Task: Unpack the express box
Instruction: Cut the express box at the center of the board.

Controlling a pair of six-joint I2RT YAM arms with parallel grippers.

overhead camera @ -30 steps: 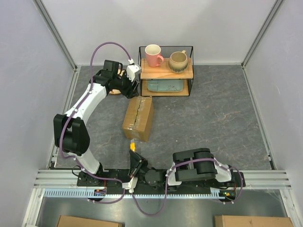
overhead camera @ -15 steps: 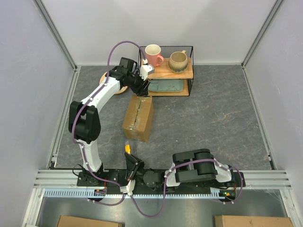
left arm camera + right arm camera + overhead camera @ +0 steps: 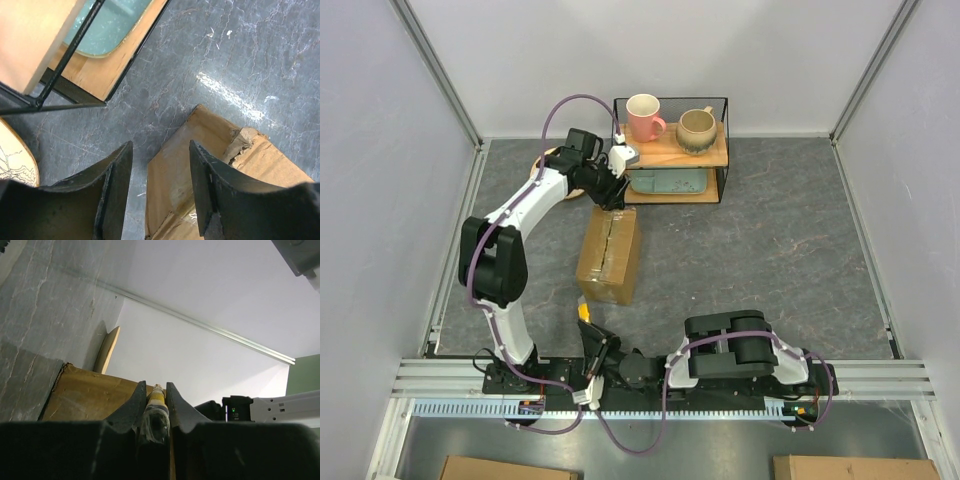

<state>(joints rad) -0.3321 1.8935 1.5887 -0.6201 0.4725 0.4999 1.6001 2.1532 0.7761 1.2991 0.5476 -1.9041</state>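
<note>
Two states: your left end effector [image 3: 160, 147] hangs released above the far corner of the express box [image 3: 609, 255]. Your right end effector [image 3: 156, 386] clenches a yellow tool [image 3: 156, 397].

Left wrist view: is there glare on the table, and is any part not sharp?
Left wrist view: a white glare streak on the table beyond the box; the dark fingers look soft. Right wrist view: blurred, nearly black fingers grip a yellow tool.
</note>
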